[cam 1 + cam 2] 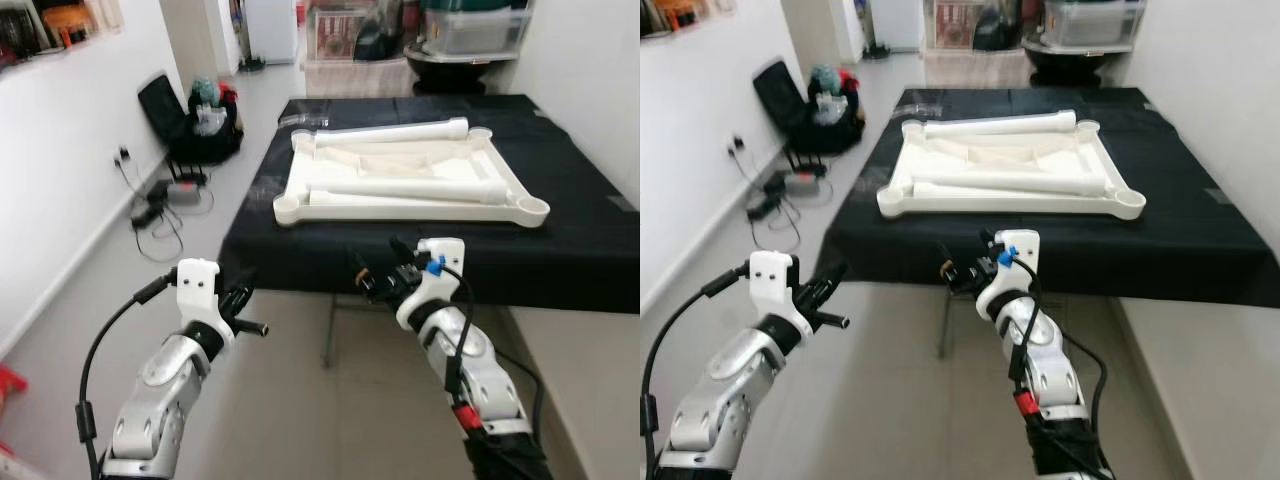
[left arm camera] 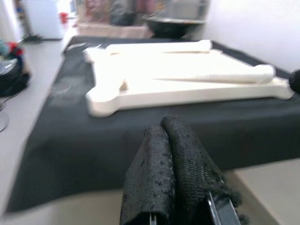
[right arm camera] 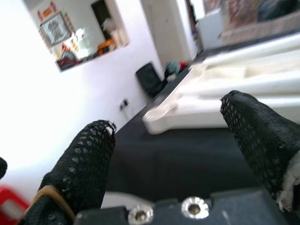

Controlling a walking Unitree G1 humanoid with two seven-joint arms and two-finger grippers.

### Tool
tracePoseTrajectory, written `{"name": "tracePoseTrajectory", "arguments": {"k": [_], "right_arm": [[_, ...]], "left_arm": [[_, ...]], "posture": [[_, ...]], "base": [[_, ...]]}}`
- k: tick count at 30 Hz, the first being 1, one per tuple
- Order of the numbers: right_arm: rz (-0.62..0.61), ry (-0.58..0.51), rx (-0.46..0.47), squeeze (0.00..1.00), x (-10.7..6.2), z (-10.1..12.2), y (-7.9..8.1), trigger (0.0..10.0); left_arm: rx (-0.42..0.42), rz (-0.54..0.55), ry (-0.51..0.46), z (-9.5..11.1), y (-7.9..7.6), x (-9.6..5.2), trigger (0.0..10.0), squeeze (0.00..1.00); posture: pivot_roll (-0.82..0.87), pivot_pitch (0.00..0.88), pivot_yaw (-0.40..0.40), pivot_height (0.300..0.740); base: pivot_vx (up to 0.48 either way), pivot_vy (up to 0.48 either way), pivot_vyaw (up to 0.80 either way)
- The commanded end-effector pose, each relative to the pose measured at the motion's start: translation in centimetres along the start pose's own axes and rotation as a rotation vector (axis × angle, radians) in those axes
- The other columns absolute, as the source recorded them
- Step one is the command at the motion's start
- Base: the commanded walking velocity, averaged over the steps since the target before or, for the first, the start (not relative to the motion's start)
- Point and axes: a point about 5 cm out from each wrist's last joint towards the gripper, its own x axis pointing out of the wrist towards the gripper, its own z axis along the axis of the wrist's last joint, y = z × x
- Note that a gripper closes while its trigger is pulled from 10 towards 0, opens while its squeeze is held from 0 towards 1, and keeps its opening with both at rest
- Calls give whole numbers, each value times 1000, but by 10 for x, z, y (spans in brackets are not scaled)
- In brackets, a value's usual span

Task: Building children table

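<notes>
A white children's table top (image 1: 410, 208) lies upside down on a black-covered table (image 1: 590, 250). Two white tube legs rest on it, one along the far edge (image 1: 390, 132) and one nearer the front (image 1: 410, 188). My right gripper (image 1: 374, 272) is open, held in the air just before the black table's front edge, below the white top's near rail (image 3: 225, 105). My left gripper (image 1: 250, 312) is shut on nothing, lower and to the left, off the table's front left corner. In the left wrist view its closed fingers (image 2: 164, 140) point at the white top (image 2: 140, 96).
A black chair (image 1: 165, 110) with clutter stands on the floor against the left wall. Cables and a power strip (image 1: 165, 195) lie beside it. Storage boxes (image 1: 470, 30) stand behind the table. A metal table leg (image 1: 328, 330) shows under the cloth. A white wall runs along the right.
</notes>
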Motion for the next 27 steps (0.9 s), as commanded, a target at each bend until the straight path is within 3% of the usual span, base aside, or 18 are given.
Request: {"name": "tracePoseTrajectory", "arguments": {"k": [1, 9, 12, 19, 23, 27], "right_arm": [[-1, -12, 17, 0, 1, 3, -2, 10000], [82, -79, -86, 0, 8, 26, 6, 10000], [136, -124, -143, 0, 14, 44, 10, 10000], [210, -130, -192, 0, 14, 53, 13, 10000], [226, -74, -367, 0, 17, 59, 6, 10000], [238, -22, -450, 0, 19, 62, 0, 10000]], "left_arm": [[-9, -15, 1, 2, -4, 3, 10000, 0], [4, -42, -25, 11, -8, 9, 10000, 0], [11, -52, -39, 16, -10, 12, 10000, 0], [6, -59, -35, 15, -13, 13, 10000, 0], [4, -77, -31, 14, -18, 13, 10000, 0], [0, -88, -24, 11, -21, 11, 10000, 0]], "posture": [[-104, 0, 41, 740], [-96, 0, 39, 740], [-106, 0, 29, 740], [-109, 0, 25, 740], [-103, 0, 14, 740], [-100, 0, 9, 740]], "base": [[371, 0, 0], [371, 0, 0], [372, 0, 0], [372, 0, 0], [371, 0, 0], [369, 0, 0]]}}
